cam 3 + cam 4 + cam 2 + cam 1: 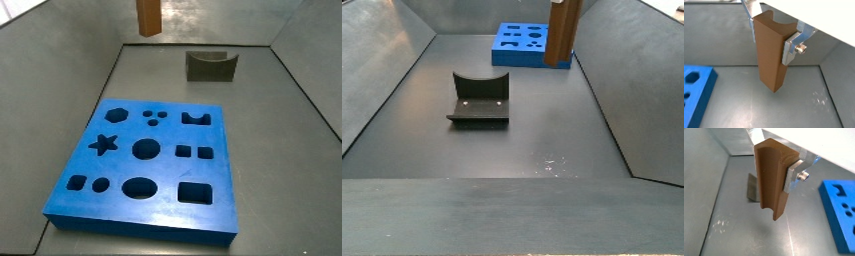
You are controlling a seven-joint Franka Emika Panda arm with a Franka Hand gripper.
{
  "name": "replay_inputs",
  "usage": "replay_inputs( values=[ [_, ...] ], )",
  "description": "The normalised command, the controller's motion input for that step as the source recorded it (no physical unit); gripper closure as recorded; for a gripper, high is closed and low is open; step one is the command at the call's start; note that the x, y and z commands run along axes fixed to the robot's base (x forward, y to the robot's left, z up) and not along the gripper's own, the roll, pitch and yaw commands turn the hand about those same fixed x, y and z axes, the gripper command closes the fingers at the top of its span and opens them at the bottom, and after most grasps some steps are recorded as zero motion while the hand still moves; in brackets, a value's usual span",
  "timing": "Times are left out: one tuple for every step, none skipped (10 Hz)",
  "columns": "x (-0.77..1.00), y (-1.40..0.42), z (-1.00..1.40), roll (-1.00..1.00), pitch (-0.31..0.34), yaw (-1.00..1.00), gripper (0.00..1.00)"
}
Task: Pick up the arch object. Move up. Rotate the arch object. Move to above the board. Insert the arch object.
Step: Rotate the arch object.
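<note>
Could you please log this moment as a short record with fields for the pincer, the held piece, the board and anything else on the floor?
pincer: raised above the floor, shut on the arch object
arch object: orange-brown block, upright in the pincer, clear of the floor
board: blue slab with dark cut-outs, flat on the floor, nothing inserted
dark grey block: U-notched, on the floor apart from the board
task stage: arch object lifted, not yet over the board in a side view
</note>
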Motion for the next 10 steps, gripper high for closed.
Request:
replay_inputs(
  values=[
    [0.0,0.01,0.01,0.0,0.045,-1.0,1.0],
    [0.0,0.01,0.01,0.0,0.049,-1.0,1.0],
    [0.01,0.01,0.01,0.0,0.056,-1.0,1.0],
    [0.01,0.01,0.01,0.0,0.06,-1.0,1.0],
    [0.01,0.01,0.01,0.0,0.071,-1.0,1.0],
    [0.01,0.01,0.01,-0.01,0.082,-1.0,1.0],
    [0.01,0.01,0.01,-0.01,0.1,-1.0,1.0],
    [0.01,0.01,0.01,-0.01,0.122,-0.99,1.0],
    [0.01,0.01,0.01,-0.01,0.119,-0.67,1.0],
    [0.01,0.01,0.01,-0.01,0.117,-0.46,1.0]
  ],
)
